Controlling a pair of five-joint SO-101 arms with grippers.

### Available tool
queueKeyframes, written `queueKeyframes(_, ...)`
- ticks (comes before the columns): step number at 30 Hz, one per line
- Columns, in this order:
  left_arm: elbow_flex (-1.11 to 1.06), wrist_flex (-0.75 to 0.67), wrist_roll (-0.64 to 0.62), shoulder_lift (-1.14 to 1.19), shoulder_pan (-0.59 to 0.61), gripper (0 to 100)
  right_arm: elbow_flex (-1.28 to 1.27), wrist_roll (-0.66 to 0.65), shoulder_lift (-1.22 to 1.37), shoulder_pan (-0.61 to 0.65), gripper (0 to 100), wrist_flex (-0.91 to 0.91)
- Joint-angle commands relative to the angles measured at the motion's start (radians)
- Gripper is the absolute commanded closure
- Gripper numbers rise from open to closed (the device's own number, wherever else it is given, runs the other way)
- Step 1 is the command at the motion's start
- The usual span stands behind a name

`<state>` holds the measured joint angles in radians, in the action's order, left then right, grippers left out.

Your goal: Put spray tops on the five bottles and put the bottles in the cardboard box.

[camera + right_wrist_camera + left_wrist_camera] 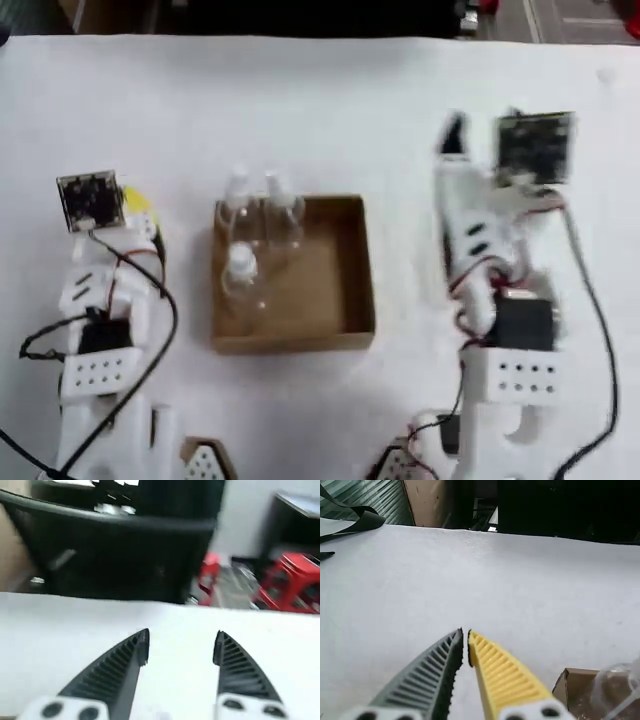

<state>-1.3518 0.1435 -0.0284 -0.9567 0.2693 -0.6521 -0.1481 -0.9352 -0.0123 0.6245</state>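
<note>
- Bottles [241,272] stand in the cardboard box [352,262] at the middle of the high view. At least three clear ones with white spray tops can be made out, though they are blurred.
- One bottle is by the box's left wall, about halfway back. Two more [262,208] stand side by side in the far left corner. The right part of the box shows bare brown floor.
- In the left wrist view, a corner of the box [574,682] and part of a clear bottle [616,686] sit at the lower right of the frame.
- At the lower left of the high view is the left arm [95,300]. Its jaws point away over the table [330,110], to the left of the box and clear of it.
- Those jaws are all but closed. The grey finger [427,675] and the yellow finger [502,675] nearly meet at the tips, with nothing between them.
- Farther back, at the right of the high view, the right arm [480,230] reaches past the box's far edge and is well apart from it.
- Its two black jaws stand clearly apart and hold nothing, with white table [75,620] beneath them.
- Beyond the table's far edge, the right wrist view shows red stools [290,582] at the upper right.
</note>
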Motion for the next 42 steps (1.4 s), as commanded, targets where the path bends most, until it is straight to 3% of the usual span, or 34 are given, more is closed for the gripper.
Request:
queueKeyframes(1, 0.002, -0.020, 0.009, 0.001, -0.008, 98, 0.055, -0.061, -0.013, -0.185, 81.1, 0.097)
queueKeyframes(6, -0.014, -0.028, 0.011, -0.005, -0.007, 98, 0.055, -0.256, -0.013, -0.308, 81.1, 0.182)
queueKeyframes(12, -0.015, -0.028, 0.011, -0.005, -0.007, 98, 0.058, -0.292, 0.027, -0.469, 81.0, 0.237)
queueKeyframes(15, -0.017, -0.028, 0.011, -0.005, -0.005, 98, 0.064, -0.316, 0.099, -0.479, 80.8, 0.272)
queueKeyframes(21, -0.017, -0.028, 0.011, 0.001, -0.008, 98, 0.158, -0.612, 0.262, -0.400, 81.0, 0.455)
queueKeyframes(32, -0.018, -0.028, 0.069, 0.001, -0.010, 98, 0.621, -0.615, 0.667, -0.380, 81.0, 0.866)
queueKeyframes(39, -0.025, -0.028, 0.072, 0.001, -0.010, 98, 0.761, -0.612, 0.855, -0.251, 81.1, 0.952)
queueKeyframes(42, -0.025, -0.028, 0.074, 0.001, -0.010, 98, 0.815, -0.534, 0.920, -0.216, 81.1, 0.992)
